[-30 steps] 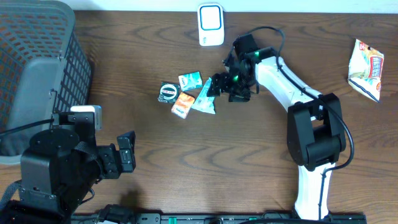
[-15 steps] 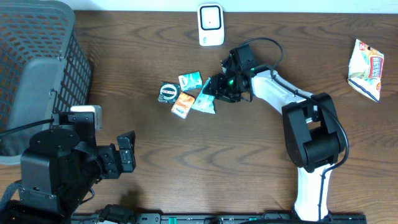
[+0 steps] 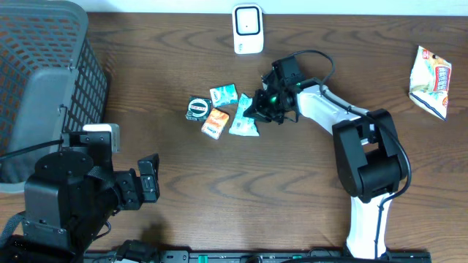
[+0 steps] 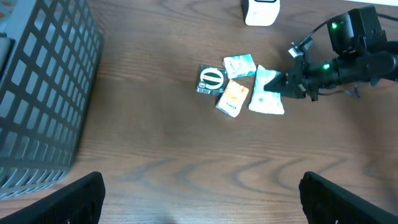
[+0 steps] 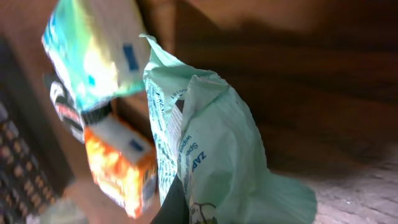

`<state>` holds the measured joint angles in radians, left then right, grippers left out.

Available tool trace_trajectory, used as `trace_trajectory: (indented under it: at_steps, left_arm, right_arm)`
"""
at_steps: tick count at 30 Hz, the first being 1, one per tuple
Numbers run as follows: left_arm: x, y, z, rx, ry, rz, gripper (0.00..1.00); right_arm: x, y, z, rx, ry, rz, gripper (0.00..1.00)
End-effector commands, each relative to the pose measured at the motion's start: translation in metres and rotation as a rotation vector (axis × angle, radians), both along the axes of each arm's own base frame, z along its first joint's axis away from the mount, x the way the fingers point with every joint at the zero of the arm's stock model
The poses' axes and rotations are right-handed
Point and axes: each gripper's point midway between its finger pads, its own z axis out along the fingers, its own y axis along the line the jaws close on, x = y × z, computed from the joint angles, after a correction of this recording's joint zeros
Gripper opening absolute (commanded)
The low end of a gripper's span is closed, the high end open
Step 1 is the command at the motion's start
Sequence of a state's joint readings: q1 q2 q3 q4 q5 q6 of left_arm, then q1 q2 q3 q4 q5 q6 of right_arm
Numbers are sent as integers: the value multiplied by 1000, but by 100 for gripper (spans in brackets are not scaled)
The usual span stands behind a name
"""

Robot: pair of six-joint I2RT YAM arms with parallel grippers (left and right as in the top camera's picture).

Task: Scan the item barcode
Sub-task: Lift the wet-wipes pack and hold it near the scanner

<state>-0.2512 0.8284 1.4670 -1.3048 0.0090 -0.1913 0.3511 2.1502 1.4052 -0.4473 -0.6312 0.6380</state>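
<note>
Dark wood-grain counter (image 3: 219, 212) fills the scene, and near its middle the right pincer (image 3: 254, 109) is clenched on the edge of a pale green packet (image 3: 243, 124), the item to be scanned. From the right wrist view that packet (image 5: 217, 155) looms crumpled and tilted with blue lettering on it, and a dark fingertip shows just under its lower edge. The rest of the packet lies on the wood, stretching away from the pincer toward the robot's left. Just beside it sits an orange packet (image 3: 213, 123). A small teal packet (image 3: 224, 94) lies on the far side of the cluster, and a dark packet with a round white label (image 3: 197, 108) rests at the cluster's outer end, close against the other two. Farther off, at the far edge of the counter, a white scanner (image 3: 248, 29) stands well apart from the held packet. A crinkled snack bag (image 3: 431, 71) lies alone out at the right-hand end. At the opposite end a dark plastic basket (image 3: 44, 44) with latticed walls takes up the corner. The left pincer (image 3: 148, 180) hangs released near the robot's side of the counter, jaws spread wide with nothing between them, well away from the packets.
</note>
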Motion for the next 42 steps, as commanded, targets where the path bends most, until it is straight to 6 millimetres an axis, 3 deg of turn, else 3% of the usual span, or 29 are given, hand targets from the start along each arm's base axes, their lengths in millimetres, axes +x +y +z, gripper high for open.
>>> trace_trajectory:
  at_steps: [1, 6, 14, 21, 24, 30, 42]
  left_arm:
    - [0, 1, 3, -10, -7, 13, 98]
    - [0, 1, 3, -10, -7, 13, 98]
    - [0, 1, 3, -10, -7, 13, 98]
    - [0, 1, 3, -10, -7, 13, 98]
    - [0, 1, 3, -10, -7, 13, 98]
    - [0, 1, 3, -10, -7, 13, 98]
    - [0, 1, 3, -10, -7, 13, 98]
  right_arm:
    - [-13, 8, 25, 182, -53, 162, 1]
    - [-8, -3, 74, 301, -156, 208, 1]
    - [-11, -12, 153, 313, -384, 263, 1]
    - [-25, -7, 201, 328, -508, 308, 1]
    - [-29, -7, 208, 330, -520, 310, 1]
    - [-41, -8, 200, 323, -437, 304, 1]
    - [-53, 6, 207, 332, -451, 346, 1]
